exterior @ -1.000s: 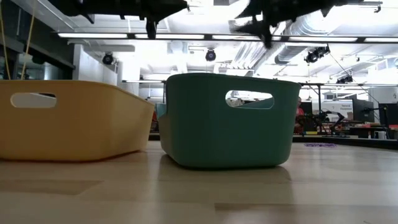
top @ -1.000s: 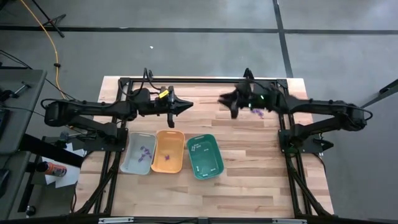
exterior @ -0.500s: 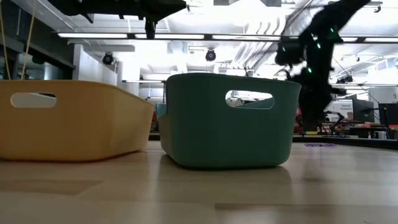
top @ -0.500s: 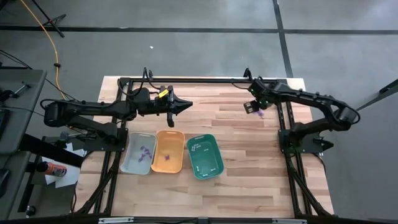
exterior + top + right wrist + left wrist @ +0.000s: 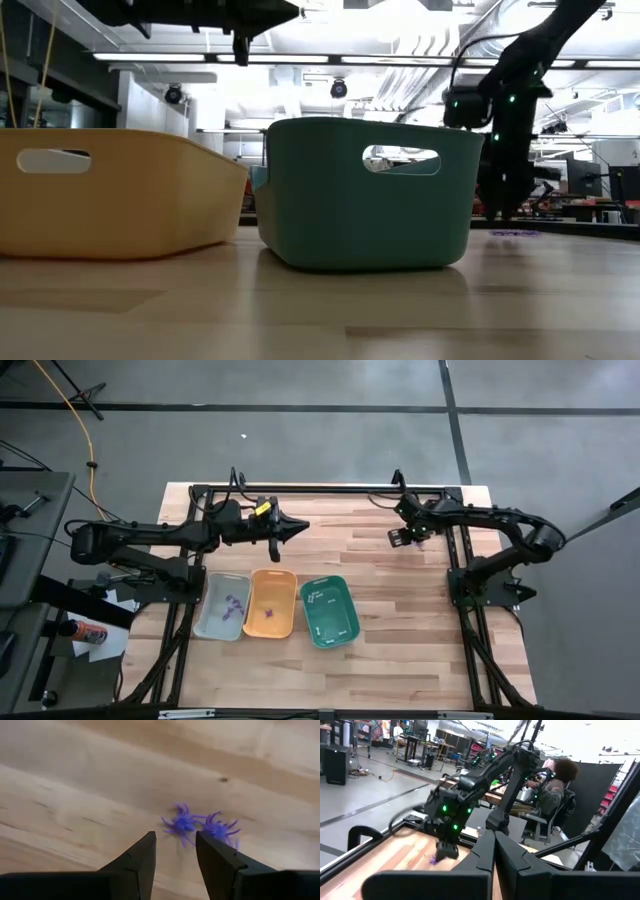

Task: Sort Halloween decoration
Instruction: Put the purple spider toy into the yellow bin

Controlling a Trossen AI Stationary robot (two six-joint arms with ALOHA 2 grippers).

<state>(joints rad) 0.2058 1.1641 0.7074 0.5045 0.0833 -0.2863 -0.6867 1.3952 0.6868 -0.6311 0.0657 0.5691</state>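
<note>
Two purple spider decorations point(image 5: 200, 826) lying side by side on bare table point(image 5: 400, 600) near its right rear corner, right gripper point(image 5: 176, 851) poised directly above them, fingers parted, holding nothing, left gripper point(image 5: 298, 529) closed and empty, raised above trays point(image 5: 272, 604).

In the low view we cannot see inside the teal plastic tray point(image 5: 365, 195) or the orange plastic tray point(image 5: 110, 195); their walls hide the contents, and the orange one is cut off at the edge. From above, the specks in the grey tray point(image 5: 222, 607) and the purple pieces point(image 5: 418, 541) under the right arm are too small for us to make out.
</note>
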